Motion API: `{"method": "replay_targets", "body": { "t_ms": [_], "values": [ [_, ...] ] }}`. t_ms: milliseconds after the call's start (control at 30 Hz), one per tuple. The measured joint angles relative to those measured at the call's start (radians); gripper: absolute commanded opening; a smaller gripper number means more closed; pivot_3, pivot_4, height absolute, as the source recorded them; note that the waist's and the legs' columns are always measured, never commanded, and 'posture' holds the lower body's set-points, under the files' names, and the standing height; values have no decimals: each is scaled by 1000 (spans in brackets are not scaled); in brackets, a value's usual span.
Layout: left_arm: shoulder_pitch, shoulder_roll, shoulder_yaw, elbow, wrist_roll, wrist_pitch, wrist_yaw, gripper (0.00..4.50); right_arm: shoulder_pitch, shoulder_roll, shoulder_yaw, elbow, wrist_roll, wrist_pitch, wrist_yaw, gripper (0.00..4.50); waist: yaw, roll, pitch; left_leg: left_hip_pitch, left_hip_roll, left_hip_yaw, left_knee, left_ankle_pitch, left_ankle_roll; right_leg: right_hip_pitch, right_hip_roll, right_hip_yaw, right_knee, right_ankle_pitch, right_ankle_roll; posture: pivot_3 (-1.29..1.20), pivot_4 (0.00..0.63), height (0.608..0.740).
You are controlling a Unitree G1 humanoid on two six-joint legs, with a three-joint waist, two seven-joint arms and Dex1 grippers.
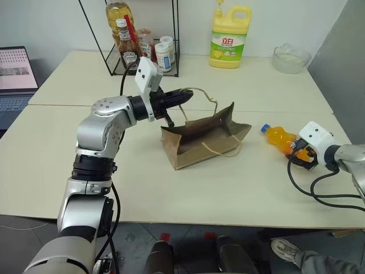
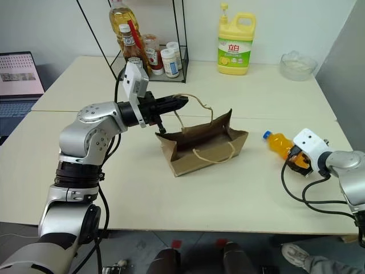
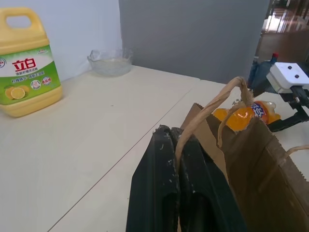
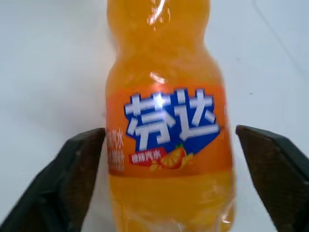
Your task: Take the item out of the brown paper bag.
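Right gripper (image 4: 169, 145) released, fingers astride the orange drink bottle (image 1: 278, 138).
Bottle lies right of the brown paper bag (image 1: 199, 142); left gripper (image 1: 181, 96) apparently pinches its cord handle (image 3: 212, 104).

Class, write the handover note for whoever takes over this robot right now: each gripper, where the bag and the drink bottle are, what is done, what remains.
Left gripper: shut on a cord handle of the brown paper bag, holding it up above the table.
Right gripper: open, fingers either side of the orange drink bottle, one clearly apart from it.
Bottle: lying on the table, outside the bag, on its right.
Done: item is out.
Left: probably withdraw the right gripper and release the handle.
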Motion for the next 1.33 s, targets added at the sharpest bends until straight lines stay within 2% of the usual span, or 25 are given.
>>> {"method": "replay_targets", "body": {
  "t_ms": [133,267,300,333,500,633,733,900,1000,1167,1233,1333],
  "values": [
    [15,8,4,-4,1,-2,15,0,2,13,-66,-106,62,22,35,4438,0,0,0,0,0,0,0,0,0,0,0,0,0,0,0,0,150,740],
    [12,9,8,29,16,-33,44,0,-50,142,-193,-308,228,133,19,4438,-2,0,0,0,0,-1,0,1,-1,0,0,-1,1,0,0,0,150,740],
    [8,10,16,49,17,-36,55,431,-45,152,-198,-360,251,154,14,4500,0,0,0,0,0,-2,0,1,-1,1,0,-2,1,0,0,0,150,740],
    [8,11,28,61,19,-38,60,626,-35,158,-199,-385,264,163,12,4500,1,0,0,0,0,-2,0,1,-1,1,0,-2,0,0,0,0,150,740],
    [14,39,80,72,6,-25,71,2179,90,286,-195,-440,267,190,-98,4500,12,-1,-1,-1,-1,-2,0,1,-1,1,-1,-3,0,0,0,0,150,740],
    [96,59,125,-32,-52,49,85,3435,169,382,-178,-450,207,137,-210,4500,9,-1,-1,-1,0,-2,-1,1,-1,1,-1,-3,1,0,0,0,150,740],
    [181,95,175,-121,-89,116,120,4374,249,402,-146,-466,151,67,-254,4500,5,-1,-1,0,0,-2,-1,1,-2,0,-1,-3,1,0,0,0,150,740],
    [419,103,327,-347,-82,172,330,4458,393,544,-137,-527,116,-10,-355,4500,0,0,-1,1,1,-2,-1,2,-3,1,-1,-3,2,0,0,0,150,740],
    [634,45,344,-469,-27,162,442,4458,434,636,-149,-537,117,-25,-425,4500,3,0,-2,1,1,-1,-1,2,-3,2,-2,-2,1,0,0,0,150,740],
    [971,-130,251,-586,105,88,610,4458,488,754,-156,-537,119,-63,-490,4500,10,-1,-3,1,1,-1,-1,2,-3,3,-2,-2,1,0,0,0,150,740],
    [1066,-168,183,-625,172,20,653,4458,495,782,-157,-521,118,-92,-508,4500,15,-1,-4,2,1,-2,-2,1,-2,3,-2,-3,1,0,0,0,150,740],
    [1122,-207,140,-642,221,-36,694,4458,508,794,-146,-515,116,-116,-514,4500,17,2,-8,3,0,0,-2,1,-2,3,-2,-2,1,0,0,0,150,740]
  ]
}}
